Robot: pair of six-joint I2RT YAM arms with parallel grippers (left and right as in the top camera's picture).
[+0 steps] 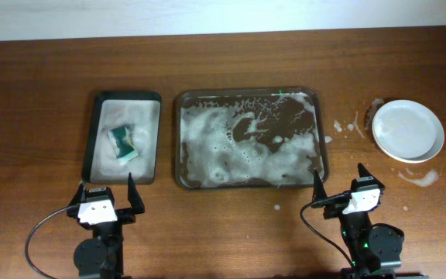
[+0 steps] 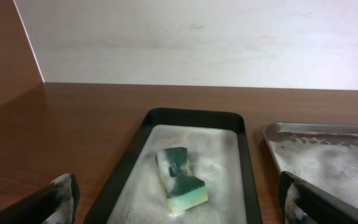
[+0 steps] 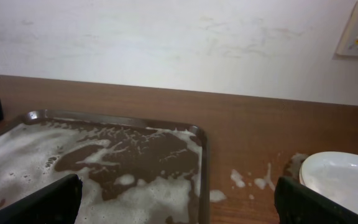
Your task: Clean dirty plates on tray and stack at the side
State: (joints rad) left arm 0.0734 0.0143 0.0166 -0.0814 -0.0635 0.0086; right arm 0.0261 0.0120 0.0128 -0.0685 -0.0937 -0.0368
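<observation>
So going by the overhead view, this looks basically wrapped up. The tray (image 1: pixel 289 122) sits in the middle of the surface, covered in white suds with a few bare dark patches, and there's no plate on it at all. The plates (image 1: pixel 407 130) are stacked over by the right edge of the surface, well apart from the tray. I can see at least two rims, but I can't tell how many are in the pile. The top one looks clean to me, with no obvious orange smears.

The left gripper (image 1: pixel 105 192) and the right gripper (image 1: pixel 339 186) are both parked at the near edge. Their jaws are spread wide and holding nothing. The sponge (image 1: pixel 122 142) is lying in the small tray (image 1: pixel 126 95), just left of the big one.

My guess is the step in hand is just the finish and check, so here's how I'd do it well:
- Keep both arms low and back by the near edge so nothing clips the tray rim.
- Don't nudge the stack. Those plates are glossy and probably wet, so they could slide on each other.
- There are suds splashes (image 1: pixel 345 126) on the surface between the tray and the plates. If the stack needs squaring up, I'd come in from the right edge side and avoid the slick patch.
- Leave the sponge where it is.
</observation>
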